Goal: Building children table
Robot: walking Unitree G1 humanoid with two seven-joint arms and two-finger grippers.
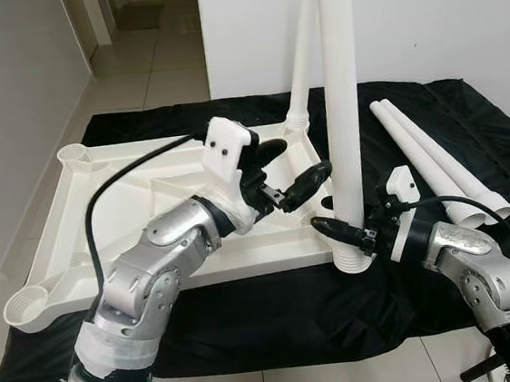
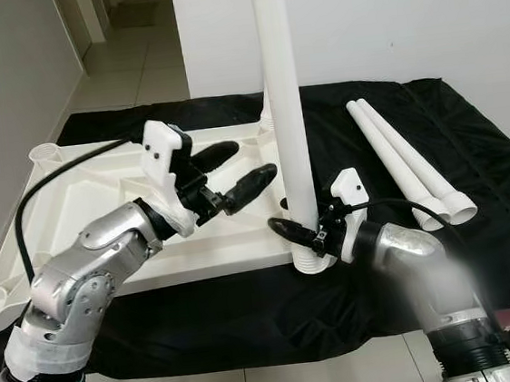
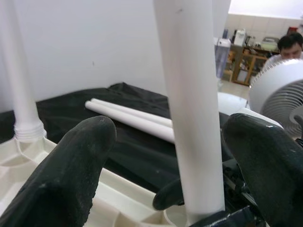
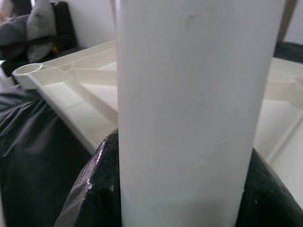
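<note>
The right end effector (image 1: 349,233) clamps the upright white plastic leg tube (image 1: 341,100) at the upturned white plastic tabletop's (image 1: 100,193) near edge, while the left end effector (image 1: 290,174) hovers wide-spread beside that tube.

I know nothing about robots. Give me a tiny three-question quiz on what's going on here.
1. True or false: the right pincer is clamped on the upright white leg.
2. How many loose legs lie on the black cloth?
3. The left pincer is: A) open beside the upright leg, B) gripping the tabletop, C) holding a loose leg.

Key: 1 true; 2 two; 3 A.
</note>
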